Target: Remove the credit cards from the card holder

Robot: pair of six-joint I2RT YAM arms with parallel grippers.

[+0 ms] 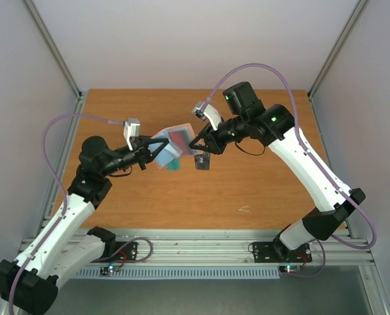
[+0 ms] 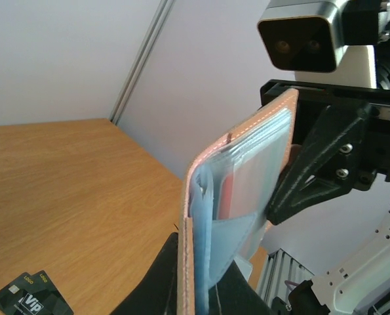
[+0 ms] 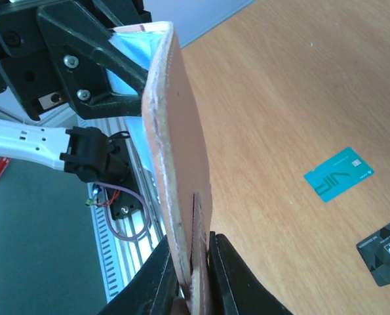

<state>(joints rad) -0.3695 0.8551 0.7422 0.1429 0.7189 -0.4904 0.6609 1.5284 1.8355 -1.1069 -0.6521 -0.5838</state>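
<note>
Card holder point(image 1: 170, 146) held open in the air above the worktop point(image 1: 267, 190), between the two arms; left end effector point(image 1: 156, 153) clamped tight on one edge; right end effector point(image 1: 195, 143) pinched narrow on the opposite edge; red card point(image 1: 179, 137) sits in a pocket; teal card point(image 3: 339, 182) and black card point(image 3: 385, 251) lie apart on the worktop.

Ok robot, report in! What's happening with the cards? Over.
Left gripper and right gripper: jaws shut on card holder, held off table. Red card still inside; teal card, black card out on table. Nothing in the way.
</note>
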